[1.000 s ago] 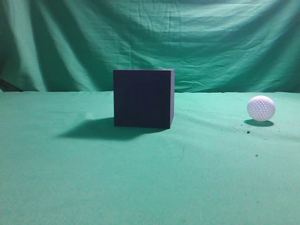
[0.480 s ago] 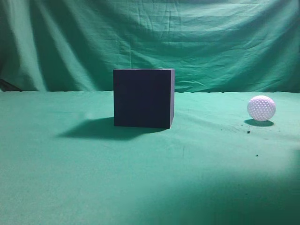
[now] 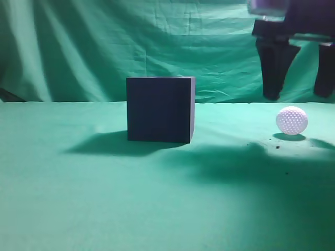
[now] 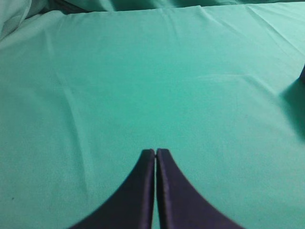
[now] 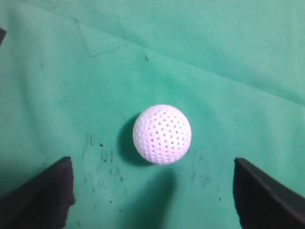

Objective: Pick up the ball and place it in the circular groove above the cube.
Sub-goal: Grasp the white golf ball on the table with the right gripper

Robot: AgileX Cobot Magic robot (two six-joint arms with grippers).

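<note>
The white dimpled ball (image 3: 291, 120) lies on the green cloth at the right, and shows in the right wrist view (image 5: 162, 134) too. The dark navy cube (image 3: 160, 109) stands in the middle of the table; its top face is not visible. My right gripper (image 3: 297, 95) is open and hangs just above the ball, its two dark fingers apart. In the right wrist view the fingers (image 5: 152, 191) flank the ball without touching it. My left gripper (image 4: 156, 151) is shut and empty over bare cloth; it is out of the exterior view.
A green cloth (image 3: 104, 198) covers the table and hangs as a backdrop (image 3: 104, 47) behind. Small dark specks (image 3: 277, 147) lie on the cloth near the ball. A dark edge of the cube shows at the right of the left wrist view (image 4: 302, 72).
My right gripper has come down into view above the ball from the top right, and its shadow has spread over the cloth. The ball and the cube have not moved.
</note>
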